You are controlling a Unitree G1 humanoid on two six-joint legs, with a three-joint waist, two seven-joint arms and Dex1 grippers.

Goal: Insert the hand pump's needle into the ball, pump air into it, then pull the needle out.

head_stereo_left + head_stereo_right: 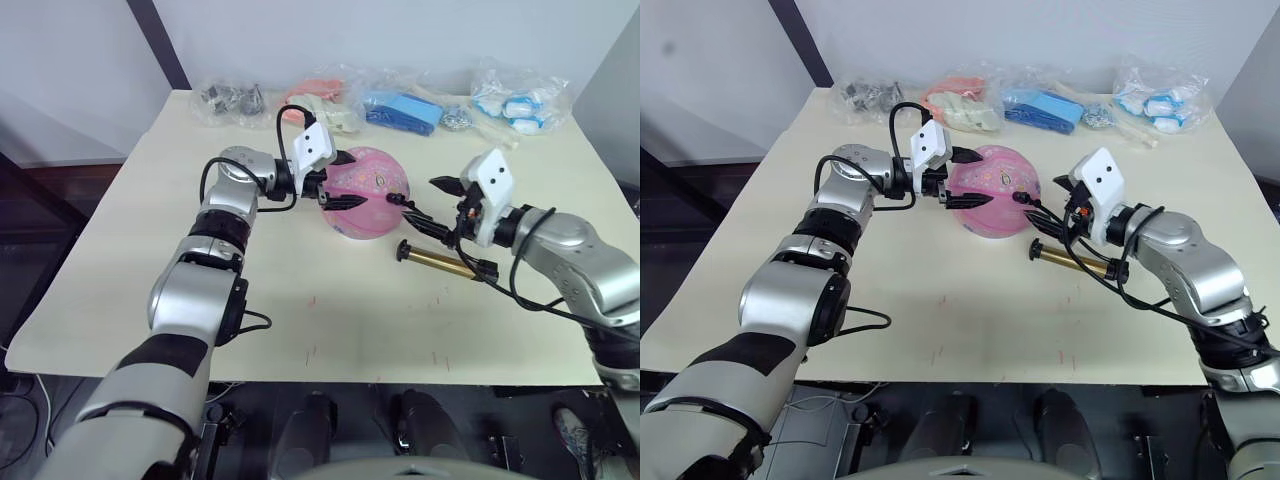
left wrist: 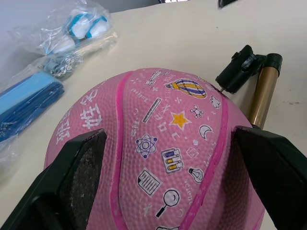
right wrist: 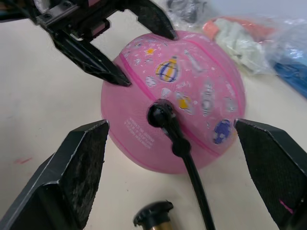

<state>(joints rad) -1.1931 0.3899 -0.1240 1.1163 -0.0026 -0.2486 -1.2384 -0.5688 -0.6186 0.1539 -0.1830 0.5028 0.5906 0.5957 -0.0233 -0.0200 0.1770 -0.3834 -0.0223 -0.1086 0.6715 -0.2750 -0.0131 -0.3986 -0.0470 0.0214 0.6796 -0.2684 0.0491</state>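
The pink ball (image 1: 365, 190) rests on the table's middle. My left gripper (image 1: 342, 182) is shut on the ball from its left, one finger over the top and one low on its side. The hand pump (image 1: 438, 260) lies flat on the table just right of the ball, with its thin black hose curving up to the black fitting (image 3: 159, 114). That fitting is pressed against the ball's right face. A tiny bit of the needle (image 2: 221, 89) shows where it meets the ball. My right gripper (image 1: 425, 203) is open, its fingers straddling the hose without touching it.
Several clear plastic bags line the table's far edge: dark metal parts (image 1: 228, 100), orange and cream items (image 1: 322, 100), blue items (image 1: 402, 110), blue-white items (image 1: 515, 100). Bare cream tabletop (image 1: 330, 310) stretches in front of the ball to the near edge.
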